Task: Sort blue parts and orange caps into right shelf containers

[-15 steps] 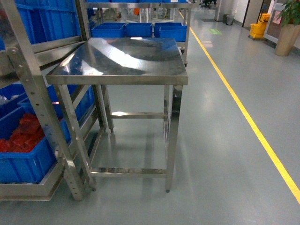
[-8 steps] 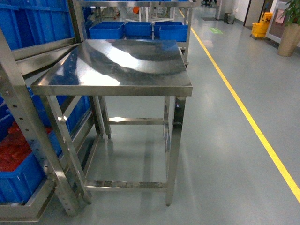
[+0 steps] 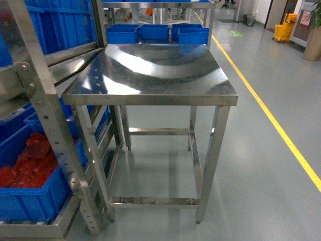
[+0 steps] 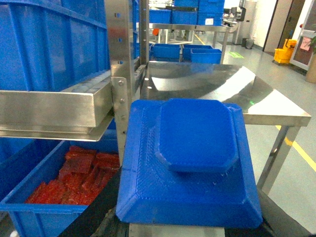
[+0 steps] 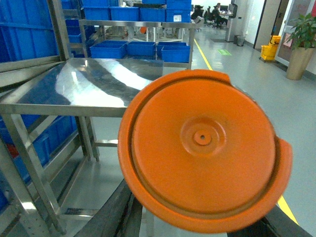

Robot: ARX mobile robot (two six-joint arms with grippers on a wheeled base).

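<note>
**A:** Which step is shown here?

**B:** Transport, by my reading. Each arm carries one piece. The left wrist view is filled by one blue part (image 4: pixel 190 163), a square tray-like moulding with a raised centre; the right wrist view by one orange cap (image 5: pixel 205 148), a round disc with a small hub. Both sit low against their cameras, so I judge each to be held. Neither gripper shows in the head view, but in the wrist views both grippers' jaws stand partly open, most likely stopped by the pieces.

**A:** And the destination?

**B:** No right shelf is in view. A steel rack (image 3: pixel 42 108) stands at the left edge of the head view. Its lower level holds one blue crate (image 3: pixel 35 193) of red pieces (image 3: pixel 30 163), with a second crate partly seen behind it. A steel table (image 3: pixel 155 75) stands in the middle, its near edge facing us.

**A:** Other containers?

**B:** Three blue bins (image 3: pixel 155 32) in a row beyond the table's far edge, and more on racks further back. Whether any belong to the right shelf cannot be told.

**A:** What does the next move call for?

**B:** Probably the base turning or driving until the right shelf containers come into view. Then each arm must reach over a rim and let go, blue part and orange cap into separate crates.
</note>
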